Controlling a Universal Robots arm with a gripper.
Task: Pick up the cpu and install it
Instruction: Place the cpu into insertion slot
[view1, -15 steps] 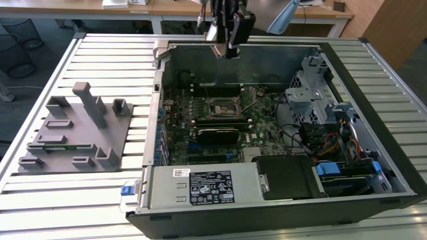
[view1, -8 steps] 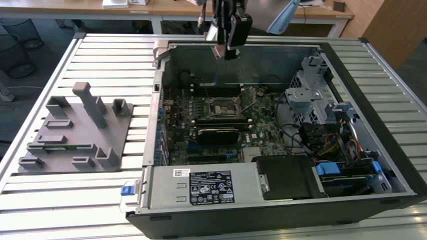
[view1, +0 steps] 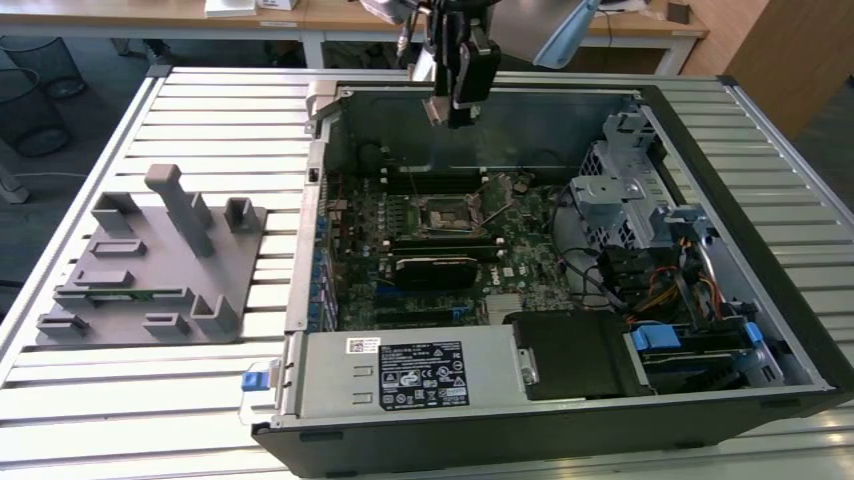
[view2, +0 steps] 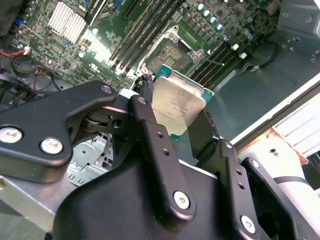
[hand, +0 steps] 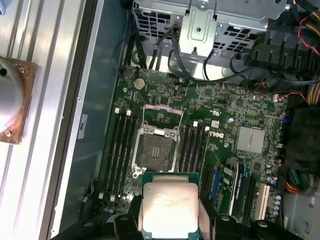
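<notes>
Cpu (view2: 177, 102): gripped by two opposite edges and held in the air, its pale silvery top plate facing the camera in both wrist views, a thin green border showing round the plate.
Gripper (view2: 175, 122): closed down on the cpu, one black finger (view2: 150, 135) on each side, with nothing else in its grasp.
Gripper's place: in the exterior view the gripper (view1: 458, 112) hangs above the open computer case (view1: 310, 300), near the case's far wall and clear of everything inside it.
Socket (hand: 156, 150): a dark square with nothing seated in it, its hinged metal frame swung back. The cpu (hand: 169, 207) is held up off it, not touching.
Memory slots (hand: 120, 145): long black rows running along both sides of the socket.
Motherboard (view1: 527, 265): green, lying flat on the floor of the case, with the socket (view1: 445, 210) near its middle.
Rest of the case: a metal drive cage (view1: 621, 190) on the exterior view's right, a grey power supply (view1: 400, 370) along the near edge.
Table (view1: 214, 110): slatted metal, bearing the case.
Grey fixture (view1: 154, 260): on the table at the exterior view's left of the case — well apart from the gripper.
</notes>
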